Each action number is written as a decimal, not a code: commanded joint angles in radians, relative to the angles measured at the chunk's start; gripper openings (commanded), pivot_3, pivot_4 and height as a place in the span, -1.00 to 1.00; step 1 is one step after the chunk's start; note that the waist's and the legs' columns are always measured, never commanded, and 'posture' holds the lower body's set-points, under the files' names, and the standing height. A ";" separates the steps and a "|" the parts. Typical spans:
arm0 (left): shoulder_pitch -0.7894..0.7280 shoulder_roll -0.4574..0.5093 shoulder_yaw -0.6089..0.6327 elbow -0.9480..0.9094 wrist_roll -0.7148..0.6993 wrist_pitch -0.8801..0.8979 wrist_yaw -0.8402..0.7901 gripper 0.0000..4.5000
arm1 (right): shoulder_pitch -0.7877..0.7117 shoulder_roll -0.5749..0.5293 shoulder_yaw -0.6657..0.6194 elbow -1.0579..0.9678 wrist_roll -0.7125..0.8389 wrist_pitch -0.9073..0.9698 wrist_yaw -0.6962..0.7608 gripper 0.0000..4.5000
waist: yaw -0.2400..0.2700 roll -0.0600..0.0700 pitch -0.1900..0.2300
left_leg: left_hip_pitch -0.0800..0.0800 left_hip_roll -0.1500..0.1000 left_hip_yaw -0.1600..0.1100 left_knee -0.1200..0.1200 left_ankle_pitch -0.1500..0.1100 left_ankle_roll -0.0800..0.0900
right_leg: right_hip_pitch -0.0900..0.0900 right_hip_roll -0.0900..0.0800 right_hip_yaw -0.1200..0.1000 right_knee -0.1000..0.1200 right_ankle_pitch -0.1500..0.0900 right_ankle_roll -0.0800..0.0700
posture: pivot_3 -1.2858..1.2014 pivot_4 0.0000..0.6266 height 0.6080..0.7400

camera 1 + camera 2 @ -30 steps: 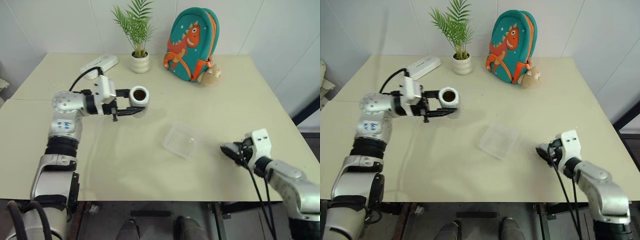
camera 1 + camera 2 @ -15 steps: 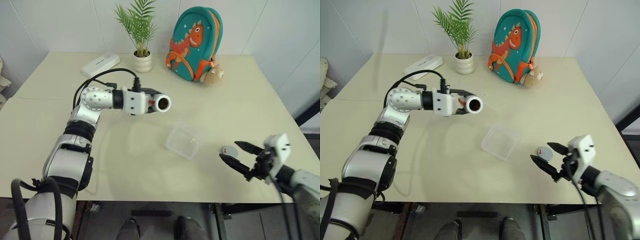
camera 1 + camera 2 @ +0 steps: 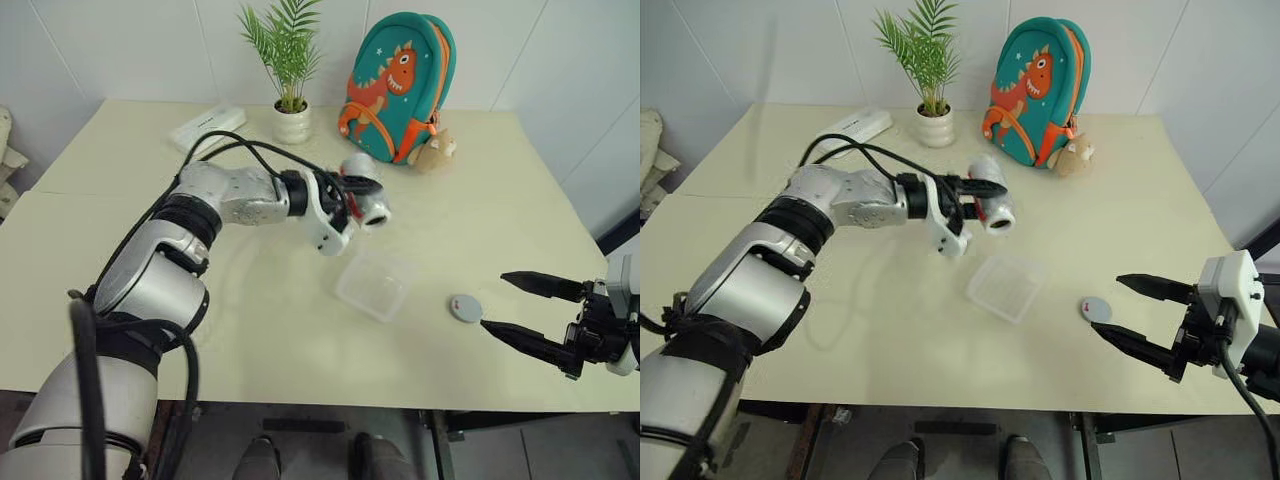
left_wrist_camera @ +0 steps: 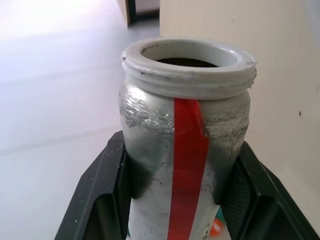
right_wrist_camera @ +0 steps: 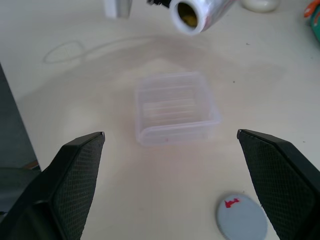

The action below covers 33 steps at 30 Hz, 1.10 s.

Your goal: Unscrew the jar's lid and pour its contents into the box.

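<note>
My left gripper (image 3: 352,192) is shut on the jar (image 3: 366,197), a silvery cylinder with a red stripe. It holds the jar on its side above the table, just behind the box (image 3: 375,285). The jar's open mouth (image 5: 187,12) faces the box side, and dark contents (image 4: 186,62) show inside it. The box is a clear shallow tray and nothing shows in it. The grey lid (image 3: 465,307) with its red mark lies flat on the table to the right of the box. My right gripper (image 3: 493,300) hovers open near the front right edge, just right of the lid, not touching it.
A potted plant (image 3: 293,122), a white oblong case (image 3: 207,127) and a teal dinosaur backpack (image 3: 395,85) with a small plush toy (image 3: 437,152) stand along the back of the table (image 3: 250,330). A black cable loops over my left arm.
My left arm swung the jar to the right, to just behind the box, and rolled it onto its side. My right gripper opened, left the lid on the table and drew back.
</note>
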State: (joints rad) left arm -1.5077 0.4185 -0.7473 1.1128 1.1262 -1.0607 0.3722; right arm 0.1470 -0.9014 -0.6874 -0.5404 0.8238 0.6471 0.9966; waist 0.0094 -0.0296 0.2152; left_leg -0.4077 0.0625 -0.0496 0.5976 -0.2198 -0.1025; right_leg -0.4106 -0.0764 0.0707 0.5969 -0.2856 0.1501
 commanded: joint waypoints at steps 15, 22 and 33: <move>-0.078 -0.052 -0.337 -0.133 0.425 0.481 0.688 -0.15 | -0.014 0.027 0.023 -0.058 0.015 -0.003 -0.141 0.98 | 0.043 -0.001 0.000 | -0.005 0.000 0.007 0.013 -0.012 0.002 | -0.003 0.000 0.006 0.000 -0.002 0.004 | 0.03 -0.52 1.00; -0.016 -0.010 -0.362 -0.288 0.501 0.673 0.769 -0.15 | -0.082 0.010 0.075 -0.019 -0.010 -0.010 -0.142 0.98 | 0.047 0.000 0.000 | -0.004 0.000 0.008 0.015 -0.012 0.002 | -0.003 0.000 0.007 0.004 -0.002 0.004 | 0.03 -0.52 1.00; -0.024 -0.058 -0.425 -0.188 0.567 0.822 0.839 -0.15 | -0.158 0.029 0.154 -0.006 -0.035 -0.018 -0.172 0.98 | 0.045 -0.001 0.000 | -0.001 0.000 0.010 0.017 -0.011 0.002 | -0.003 0.000 0.010 0.010 -0.002 0.004 | 0.03 -0.52 1.00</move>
State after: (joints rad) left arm -1.4992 0.3658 -1.1796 0.9131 1.6986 -0.2615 1.1891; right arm -0.0017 -0.8789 -0.5201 -0.5345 0.7873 0.6507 0.8331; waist 0.0540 -0.0302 0.2155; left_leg -0.4083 0.0624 -0.0393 0.6145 -0.2310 -0.1007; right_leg -0.4132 -0.0762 0.0815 0.6075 -0.2877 0.1543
